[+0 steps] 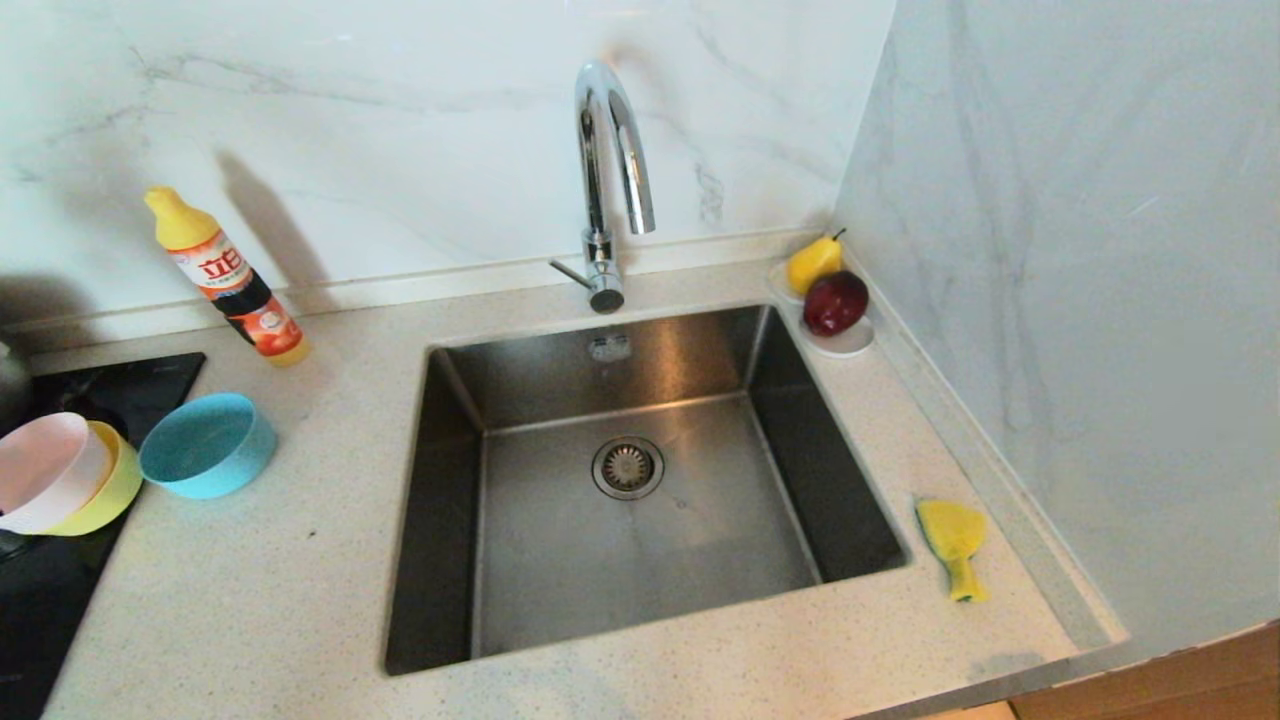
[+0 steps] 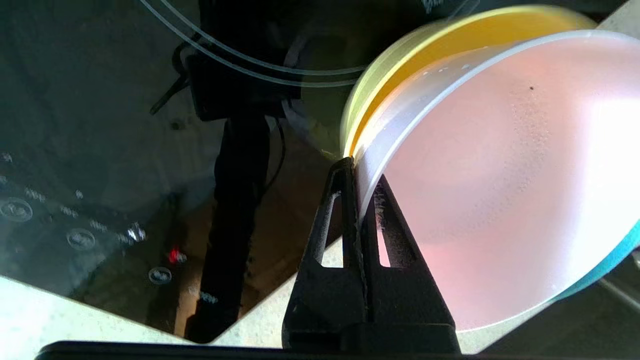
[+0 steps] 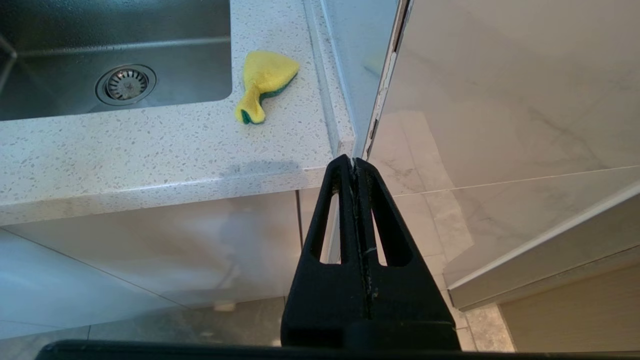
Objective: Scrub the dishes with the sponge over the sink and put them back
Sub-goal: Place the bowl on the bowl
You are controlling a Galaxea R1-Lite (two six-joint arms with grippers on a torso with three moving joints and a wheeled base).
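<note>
The pale pink bowl [image 1: 40,470] tilts inside the yellow bowl [image 1: 115,495] at the far left, over the edge of the black cooktop [image 1: 110,395]. My left gripper [image 2: 361,175] is shut on the pink bowl's [image 2: 500,175] rim, one finger inside and one outside, with the yellow bowl [image 2: 450,40] just behind it. The light blue bowl [image 1: 205,445] stands on the counter beside them. The yellow sponge [image 1: 952,540] lies to the right of the steel sink [image 1: 640,580]. My right gripper [image 3: 354,161] hangs shut and empty out past the counter's front edge, short of the sponge [image 3: 265,82].
A chrome tap [image 1: 610,170] rises behind the sink. A detergent bottle [image 1: 230,280] leans at the back left. A white saucer [image 1: 850,345] with a pear and a red apple sits in the back right corner. A marble wall closes the right side.
</note>
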